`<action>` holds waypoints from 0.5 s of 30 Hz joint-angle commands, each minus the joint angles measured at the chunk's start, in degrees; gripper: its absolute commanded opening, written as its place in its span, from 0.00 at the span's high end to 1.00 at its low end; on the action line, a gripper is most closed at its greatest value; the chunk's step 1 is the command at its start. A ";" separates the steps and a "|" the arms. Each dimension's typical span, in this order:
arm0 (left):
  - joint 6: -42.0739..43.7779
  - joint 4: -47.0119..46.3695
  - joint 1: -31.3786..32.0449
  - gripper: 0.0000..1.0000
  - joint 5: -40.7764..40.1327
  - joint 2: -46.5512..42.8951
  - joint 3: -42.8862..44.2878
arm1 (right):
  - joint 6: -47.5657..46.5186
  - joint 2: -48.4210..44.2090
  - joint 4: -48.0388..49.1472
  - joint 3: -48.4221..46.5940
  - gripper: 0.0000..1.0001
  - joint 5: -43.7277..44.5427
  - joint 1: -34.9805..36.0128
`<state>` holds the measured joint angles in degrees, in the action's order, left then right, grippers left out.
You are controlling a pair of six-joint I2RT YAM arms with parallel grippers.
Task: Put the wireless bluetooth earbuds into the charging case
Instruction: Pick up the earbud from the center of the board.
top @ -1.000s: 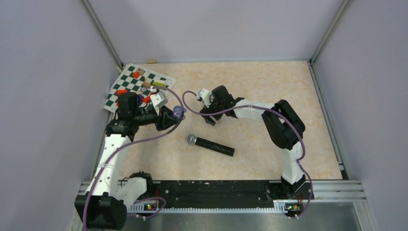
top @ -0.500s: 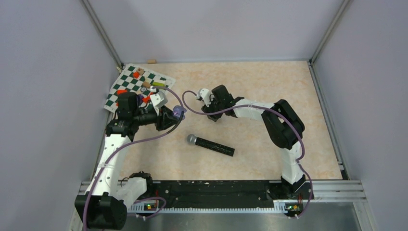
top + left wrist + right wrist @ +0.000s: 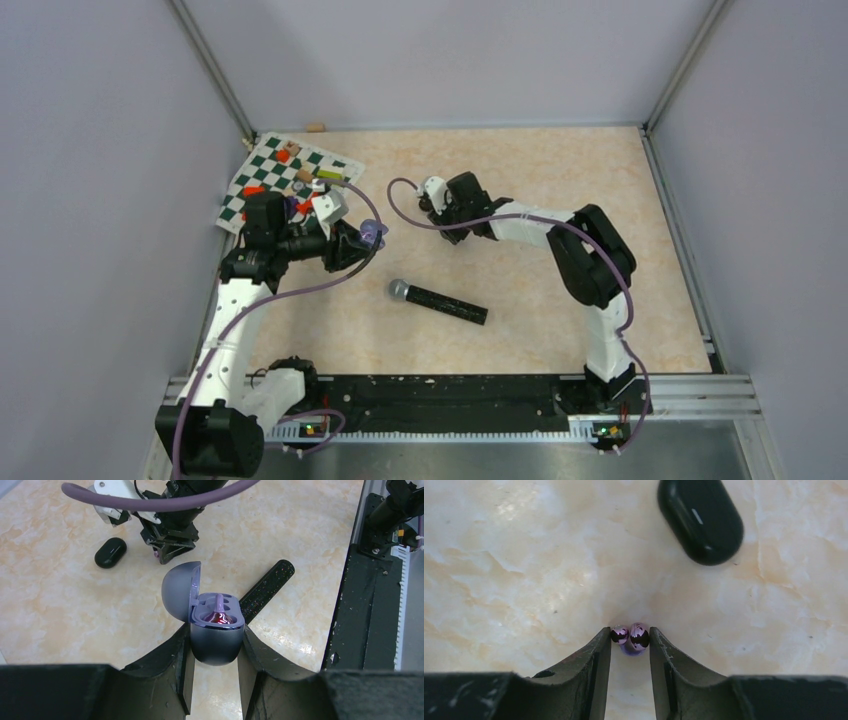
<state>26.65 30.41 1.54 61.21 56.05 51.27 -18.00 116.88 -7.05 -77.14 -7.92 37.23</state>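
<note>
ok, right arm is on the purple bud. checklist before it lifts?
1. Purple earbud between the right end effector fingers, both sides touching: ok.
2. Grip firm enough to lift: cannot tell.
3. Charging case clamped in the left end effector: ok.
4. Lid open, wells facing up: ok.
5. Free well beside the seated earbud: looks empty, ok.
6. Black case apart from the fingers: ok.
</note>
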 commanded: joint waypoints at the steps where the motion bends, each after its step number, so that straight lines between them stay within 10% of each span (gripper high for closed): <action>1: -0.17 -1.71 -0.48 1.00 2.20 0.02 -0.20 | 4.09 -0.97 0.68 -1.70 0.67 4.41 -2.72; 15: -0.09 -1.76 -0.72 1.00 2.46 0.29 -0.29 | 17.56 -5.29 1.28 3.58 0.68 7.64 -16.79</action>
<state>26.65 30.41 1.17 61.95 56.18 51.22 -4.69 115.44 -6.20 -75.05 -1.96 21.61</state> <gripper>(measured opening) 0.376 0.324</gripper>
